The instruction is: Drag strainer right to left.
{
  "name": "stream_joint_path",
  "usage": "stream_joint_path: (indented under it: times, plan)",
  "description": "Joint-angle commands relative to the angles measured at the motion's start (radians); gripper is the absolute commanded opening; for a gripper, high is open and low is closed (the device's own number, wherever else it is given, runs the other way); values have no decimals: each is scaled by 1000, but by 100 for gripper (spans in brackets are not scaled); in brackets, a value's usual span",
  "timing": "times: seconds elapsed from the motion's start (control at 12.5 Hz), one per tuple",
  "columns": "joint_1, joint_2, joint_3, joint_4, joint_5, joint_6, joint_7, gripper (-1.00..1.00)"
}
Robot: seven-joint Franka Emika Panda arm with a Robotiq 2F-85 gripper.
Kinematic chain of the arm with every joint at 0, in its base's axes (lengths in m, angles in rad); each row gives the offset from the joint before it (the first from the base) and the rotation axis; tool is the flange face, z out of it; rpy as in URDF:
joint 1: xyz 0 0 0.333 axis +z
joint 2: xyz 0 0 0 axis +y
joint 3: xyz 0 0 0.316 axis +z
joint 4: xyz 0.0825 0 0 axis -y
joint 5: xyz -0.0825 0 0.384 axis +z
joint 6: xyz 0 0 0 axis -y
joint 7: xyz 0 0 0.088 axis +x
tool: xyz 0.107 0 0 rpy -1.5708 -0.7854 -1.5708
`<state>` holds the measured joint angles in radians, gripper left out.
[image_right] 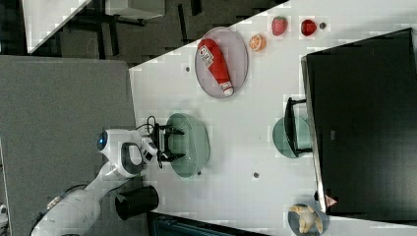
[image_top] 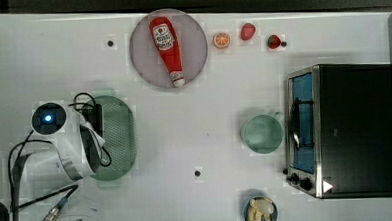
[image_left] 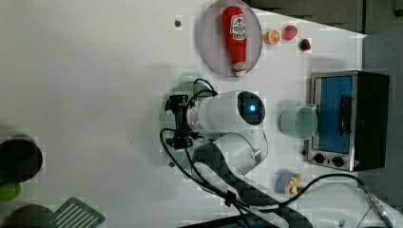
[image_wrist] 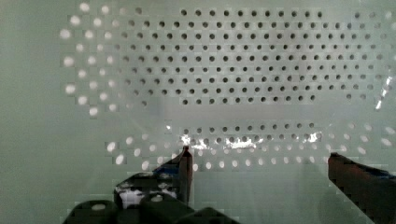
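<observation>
The gripper [image_wrist: 257, 161] hangs wide open and empty inside the strainer [image_top: 116, 136], which sits at the top view's left beside the arm's base, so it should stay inside the perforated bowl, press one finger against the wall, and push slow and level.

Sage-green perforated strainer [image_top: 117, 136]

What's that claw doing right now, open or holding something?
Gripper: open, holding nothing, fingers spread inside the green strainer.
</observation>
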<state>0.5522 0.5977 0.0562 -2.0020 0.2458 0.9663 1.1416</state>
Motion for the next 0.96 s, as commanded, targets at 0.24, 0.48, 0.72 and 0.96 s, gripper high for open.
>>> stream_joint_path:
  times: [0.24, 0.48, 0.72, 0.96]
  plan:
    - [96, 52, 19, 118, 44, 2, 86, 100]
    - [119, 59, 15, 135, 47, 3, 95, 100]
    - [142, 67, 16, 151, 51, 50, 170, 100]
    - [146, 31, -4, 147, 7, 15, 96, 100]
